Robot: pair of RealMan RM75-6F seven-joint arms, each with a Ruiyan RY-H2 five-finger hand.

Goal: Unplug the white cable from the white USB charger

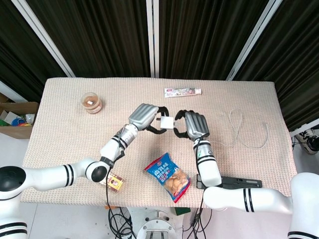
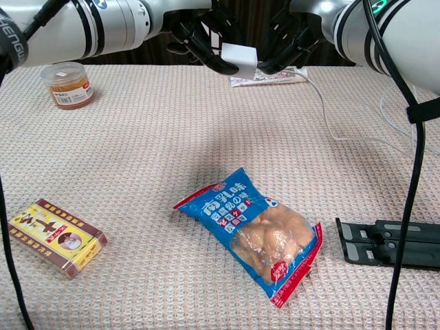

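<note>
My left hand [image 1: 143,116] holds the white USB charger [image 1: 166,121] up above the middle of the table; the chest view shows the same hand [image 2: 201,36] with the charger [image 2: 239,56] at its fingertips. My right hand [image 1: 195,124] is right against the charger's other side. Its fingers [image 2: 269,67] curl around the plug end of the white cable [image 2: 323,102], and the plug itself is hidden by them. From that hand the cable [image 1: 259,147] trails to the right and lies in loose loops on the cloth.
A blue snack bag [image 1: 168,178] lies in front of the hands. On the table stand a jar [image 1: 91,103] at the back left, a toothpaste tube [image 1: 183,92] at the back, a small box [image 2: 53,236] at the front left and a black holder [image 2: 388,242] at the front right.
</note>
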